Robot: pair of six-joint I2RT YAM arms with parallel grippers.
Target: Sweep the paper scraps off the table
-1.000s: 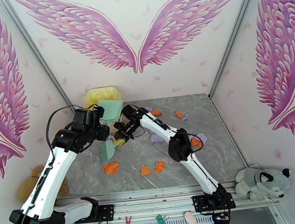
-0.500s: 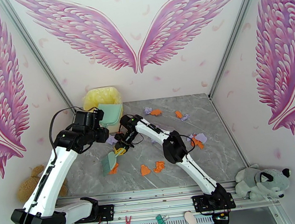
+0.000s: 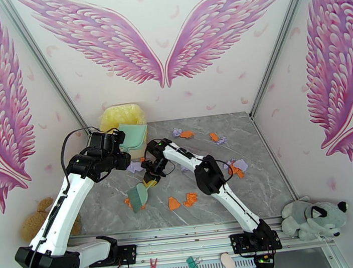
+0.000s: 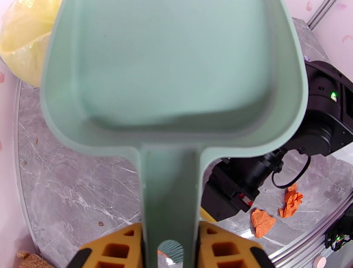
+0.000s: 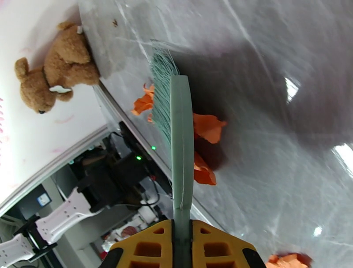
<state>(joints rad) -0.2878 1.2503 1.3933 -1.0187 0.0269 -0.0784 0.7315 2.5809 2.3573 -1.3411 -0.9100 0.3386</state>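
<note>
Changed: right arm (image 3: 216,178) has folded back toward the near-left of the counter (image 3: 262,183), dragging the brush (image 3: 138,196) nearer the front edge than a second ago. Left arm (image 3: 68,204) barely moved, so the dustpan (image 3: 134,135) sits at the far-left corner beside the yellow bag (image 3: 121,115), well apart from the brush. The orange clump that lay open at the near left is now against the bristles, orange bits (image 5: 205,128) poking out either side of the brush head.

Meaning, as a guess: the stroke pulls scraps toward the near edge, away from the pan, so nothing is collected yet and the pan looks empty inside. Most paper scraps (image 3: 173,203) are still loose on the counter: two orange near centre front, an orange and lavender bunch mid right, a few along the far edge.

Right hand (image 5: 182,247) is clamped on the brush handle, left hand (image 4: 170,247) clamped on the dustpan handle.

Hard to see: dustpan blocks most of the left wrist view and both hands are cut off at the bottom edge. Can't tell if the pan lip touches the counter, or if the bristles press down or skim. Lavender bits by the right arm are part hidden, so the scrap count is unclear
</note>
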